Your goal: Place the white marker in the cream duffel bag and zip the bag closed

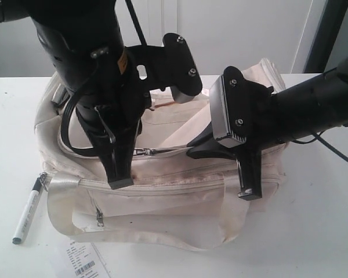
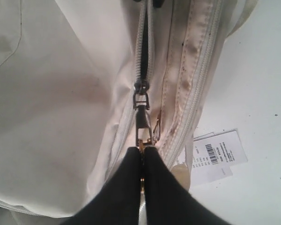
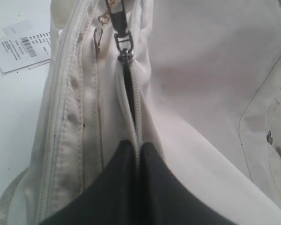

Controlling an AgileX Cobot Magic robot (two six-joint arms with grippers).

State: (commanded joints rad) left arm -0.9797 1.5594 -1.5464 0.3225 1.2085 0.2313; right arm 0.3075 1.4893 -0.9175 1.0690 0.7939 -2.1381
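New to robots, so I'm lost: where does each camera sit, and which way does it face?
Outside camera: raised, off the arms, looking down on table and bag; left arm and right arm show.
Left wrist camera: on its arm, looking along the left gripper, shut on the zip pull.
Right wrist camera: on its arm, looking along the right gripper, pinching the bag's zip.
Both wrist views share the pull and paper tag, from opposite ends.

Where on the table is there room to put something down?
In the exterior view, the widest bare patch is the table right of the cream duffel bag. Front left is crowded: the white marker and paper tag lie there.
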